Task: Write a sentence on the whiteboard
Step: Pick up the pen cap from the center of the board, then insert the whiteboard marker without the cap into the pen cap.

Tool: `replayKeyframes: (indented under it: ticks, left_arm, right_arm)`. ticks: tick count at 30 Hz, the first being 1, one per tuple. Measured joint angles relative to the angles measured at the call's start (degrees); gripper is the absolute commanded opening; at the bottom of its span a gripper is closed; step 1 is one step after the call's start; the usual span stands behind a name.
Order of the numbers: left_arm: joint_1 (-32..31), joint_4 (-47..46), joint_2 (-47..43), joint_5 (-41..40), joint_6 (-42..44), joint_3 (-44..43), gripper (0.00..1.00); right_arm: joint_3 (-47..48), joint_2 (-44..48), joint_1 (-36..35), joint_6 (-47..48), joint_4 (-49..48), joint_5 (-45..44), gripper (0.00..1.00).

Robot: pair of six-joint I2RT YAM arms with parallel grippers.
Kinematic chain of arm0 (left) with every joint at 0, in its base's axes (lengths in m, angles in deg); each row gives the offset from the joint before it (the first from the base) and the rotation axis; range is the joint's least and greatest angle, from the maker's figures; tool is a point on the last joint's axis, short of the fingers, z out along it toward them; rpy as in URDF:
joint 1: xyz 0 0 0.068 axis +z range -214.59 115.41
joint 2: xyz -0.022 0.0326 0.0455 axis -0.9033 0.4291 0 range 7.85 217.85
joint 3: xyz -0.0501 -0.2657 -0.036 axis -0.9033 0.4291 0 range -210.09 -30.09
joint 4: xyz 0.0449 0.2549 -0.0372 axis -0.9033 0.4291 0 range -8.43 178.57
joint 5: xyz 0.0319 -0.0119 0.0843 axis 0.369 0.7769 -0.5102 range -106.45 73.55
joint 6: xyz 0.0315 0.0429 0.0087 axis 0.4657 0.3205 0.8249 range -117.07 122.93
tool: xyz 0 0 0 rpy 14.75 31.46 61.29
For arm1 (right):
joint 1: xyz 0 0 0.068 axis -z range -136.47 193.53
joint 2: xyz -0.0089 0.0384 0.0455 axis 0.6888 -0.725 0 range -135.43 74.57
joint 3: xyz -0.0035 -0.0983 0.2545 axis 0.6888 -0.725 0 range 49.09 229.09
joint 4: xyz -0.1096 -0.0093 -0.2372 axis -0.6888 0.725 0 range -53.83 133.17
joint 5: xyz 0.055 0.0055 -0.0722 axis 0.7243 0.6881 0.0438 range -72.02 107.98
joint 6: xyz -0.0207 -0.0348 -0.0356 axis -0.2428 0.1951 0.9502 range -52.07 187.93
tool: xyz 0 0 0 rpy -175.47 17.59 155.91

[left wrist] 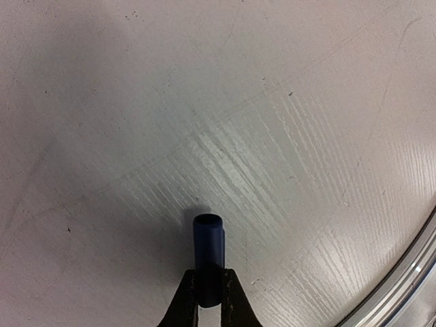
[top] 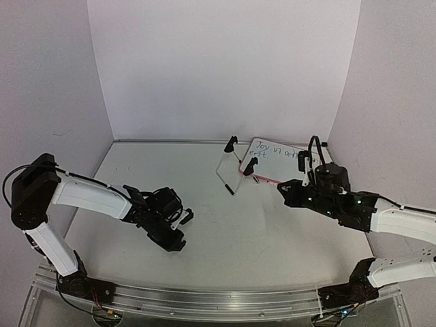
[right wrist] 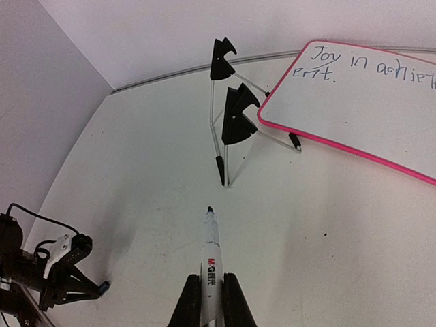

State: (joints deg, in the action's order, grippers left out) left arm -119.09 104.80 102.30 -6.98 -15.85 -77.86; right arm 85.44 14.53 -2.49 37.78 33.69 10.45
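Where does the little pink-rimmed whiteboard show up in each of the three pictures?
Top view: the whiteboard sits right of centre, toward the back.
Left wrist view: not in it.
Right wrist view: upper right, cut by the edge.
Shared landmark: the wire stand at its left edge.

Pink-rimmed whiteboard (right wrist: 368, 116), blue sentence (right wrist: 355, 61)

Top external: high over the table (top: 225, 231) edge opposite the whiteboard (top: 279, 163), looking down and forward. Right wrist: low, near the whiteboard (right wrist: 361, 102), facing it across the table; both views share it. Left wrist: close over the table, facing down, well apart from whiteboard.
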Motion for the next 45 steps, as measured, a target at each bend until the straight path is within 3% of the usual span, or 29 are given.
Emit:
replayKeyframes:
  ticks: [8, 14, 19, 31, 45]
  left_arm:
    - [0.0, 8.8, -0.9, -1.9, 3.4, -6.5, 0.00]
    - [0.5, 17.5, -6.0, -3.0, 10.3, -20.8, 0.00]
    - [0.8, 21.0, -7.9, 1.7, 18.7, -31.0, 0.00]
    - [0.8, 21.9, -8.9, 14.4, 29.0, -26.8, 0.00]
    - [0.8, 21.7, -8.9, 16.4, 30.0, -25.9, 0.00]
  right_arm:
    - [3.7, -1.9, 12.5, 2.5, 4.3, 14.7, 0.00]
    - [10.2, -4.0, 13.8, 5.0, 7.4, 27.5, 0.00]
    - [15.8, -9.1, 13.8, 5.6, 8.3, 40.7, 0.00]
    - [18.9, -22.4, 10.0, 2.9, 6.8, 62.4, 0.00]
    - [23.2, -30.1, 4.7, 0.1, 0.7, 68.2, 0.00]
